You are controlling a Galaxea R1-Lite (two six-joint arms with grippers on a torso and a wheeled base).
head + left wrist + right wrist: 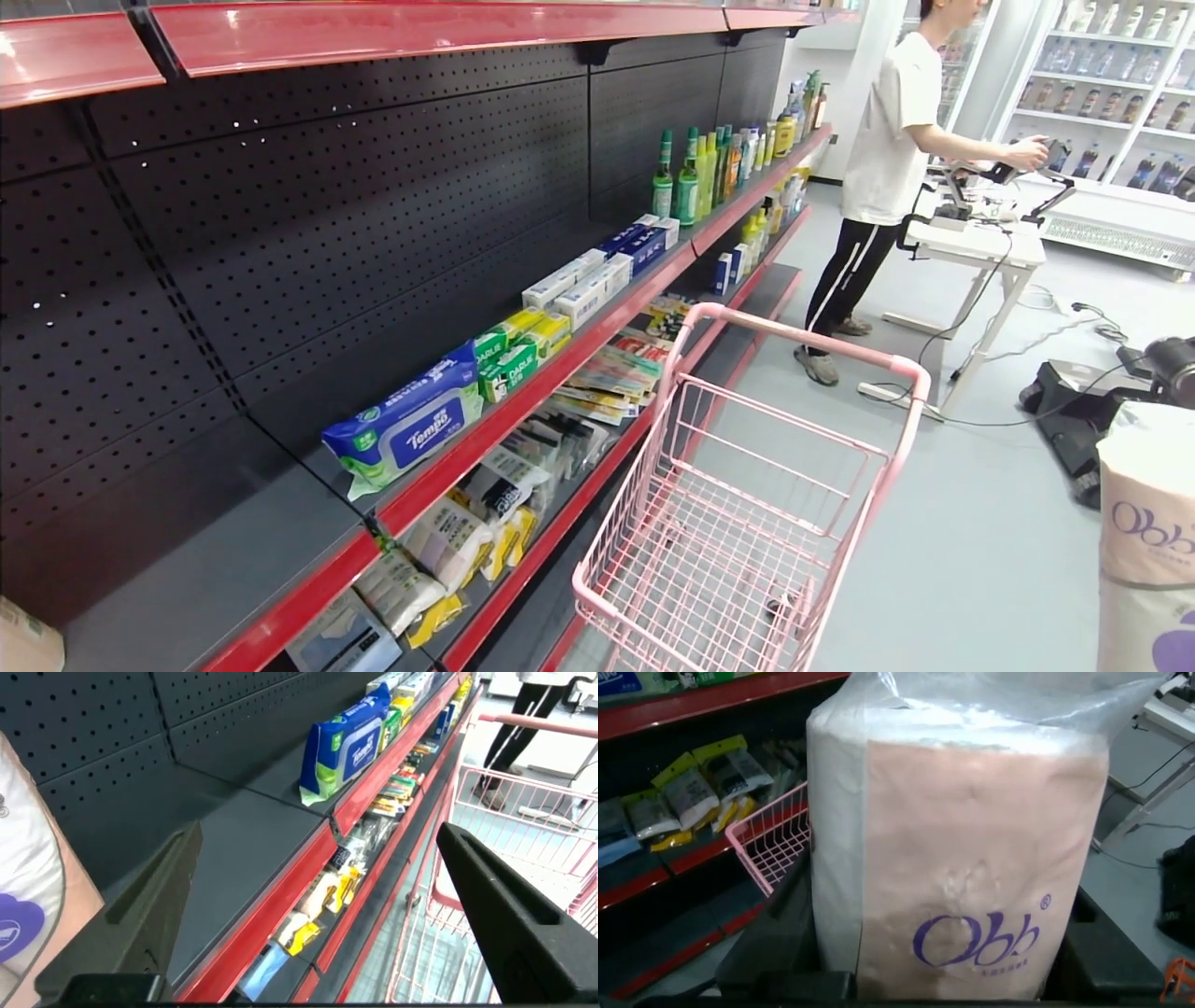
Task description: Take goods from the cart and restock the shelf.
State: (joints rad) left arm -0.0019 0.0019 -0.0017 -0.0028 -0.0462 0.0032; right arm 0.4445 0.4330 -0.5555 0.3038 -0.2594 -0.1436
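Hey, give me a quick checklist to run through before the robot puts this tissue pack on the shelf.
1. Right end effector holds the pack: ok, clamped on both sides.
2. Left end effector open and empty: ok.
3. Bare spot on the shelf beside the wipes: ok.
4. Straight path from pack to shelf: not ok, the cart stands between them, so the pack likely has to go over it.
5. More goods in the cart: cannot tell, its bottom is partly cut off.

A shop: long red-edged shelves (523, 401) stocked with packaged goods, a pink shopping cart (747, 523) in the aisle
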